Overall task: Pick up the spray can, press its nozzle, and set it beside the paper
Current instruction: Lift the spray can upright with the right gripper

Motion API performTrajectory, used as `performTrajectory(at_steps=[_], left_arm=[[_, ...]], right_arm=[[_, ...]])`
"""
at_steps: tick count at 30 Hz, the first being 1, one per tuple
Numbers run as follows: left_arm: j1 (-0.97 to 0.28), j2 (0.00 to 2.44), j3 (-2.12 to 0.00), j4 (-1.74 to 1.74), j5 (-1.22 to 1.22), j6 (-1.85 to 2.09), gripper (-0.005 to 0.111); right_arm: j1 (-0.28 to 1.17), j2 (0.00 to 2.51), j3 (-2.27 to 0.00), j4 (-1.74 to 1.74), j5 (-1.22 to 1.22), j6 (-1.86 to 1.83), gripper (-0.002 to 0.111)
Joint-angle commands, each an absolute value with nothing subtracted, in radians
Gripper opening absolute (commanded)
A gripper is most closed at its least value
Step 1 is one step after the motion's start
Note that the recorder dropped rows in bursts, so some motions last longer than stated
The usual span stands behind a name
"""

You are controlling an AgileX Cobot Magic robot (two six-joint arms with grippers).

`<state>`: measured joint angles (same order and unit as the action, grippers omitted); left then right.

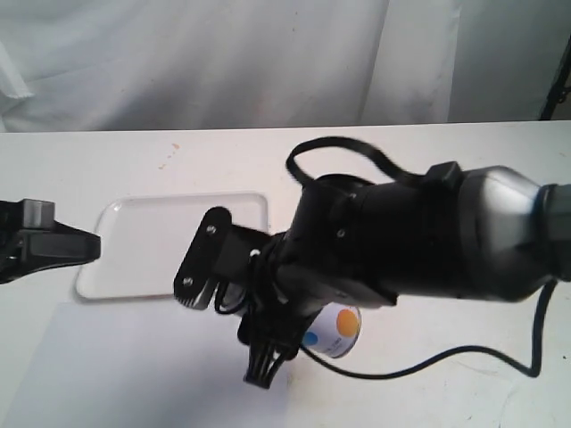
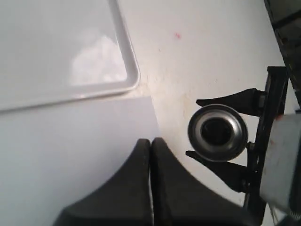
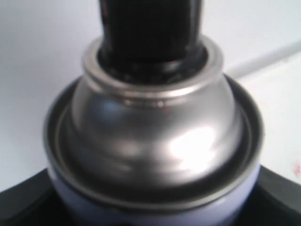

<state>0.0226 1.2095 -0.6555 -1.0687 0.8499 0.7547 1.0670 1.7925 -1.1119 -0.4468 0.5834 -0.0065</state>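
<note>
My right gripper (image 2: pixel 220 133) is shut on the spray can (image 1: pixel 335 331), one black finger (image 2: pixel 229 100) on each side of its white dotted body. In the right wrist view the silver dome (image 3: pixel 155 127) fills the picture, with the black nozzle (image 3: pixel 150 28) above it and nothing touching the nozzle. The left wrist view looks down on the can's top (image 2: pixel 217 132), just off the right edge of the white paper (image 2: pixel 70 155). My left gripper (image 2: pixel 151 142) is shut and empty well left of that paper edge, apart from the can. Whether the can rests on the table cannot be told.
A white rimmed tray (image 1: pixel 259 201) with rounded corners lies behind the paper (image 1: pixel 134 374), its corner (image 2: pixel 134 77) close to the paper's corner. The right arm's black cable (image 1: pixel 464 352) trails over the white table (image 1: pixel 464 160). A white curtain hangs behind.
</note>
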Motion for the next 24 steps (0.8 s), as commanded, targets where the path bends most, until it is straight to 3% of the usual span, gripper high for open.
performTrajectory(at_steps=[1, 13, 24], left_arm=[[0.025, 1.018, -0.604, -1.019, 0.704, 0.705, 0.000], [0.025, 0.649, -0.428, -0.961, 0.498, 0.623, 0.000], [0.025, 0.434, -0.412, -0.842, 0.488, 0.602, 0.000]], right_arm=[[0.991, 1.705, -1.121, -0.460, 0.514, 0.104, 0.000], [0.805, 1.468, -0.924, -0.374, 0.048, 0.276, 0.000], [0.683, 1.529, -0.797, -0.352, -0.480, 0.340, 0.000]])
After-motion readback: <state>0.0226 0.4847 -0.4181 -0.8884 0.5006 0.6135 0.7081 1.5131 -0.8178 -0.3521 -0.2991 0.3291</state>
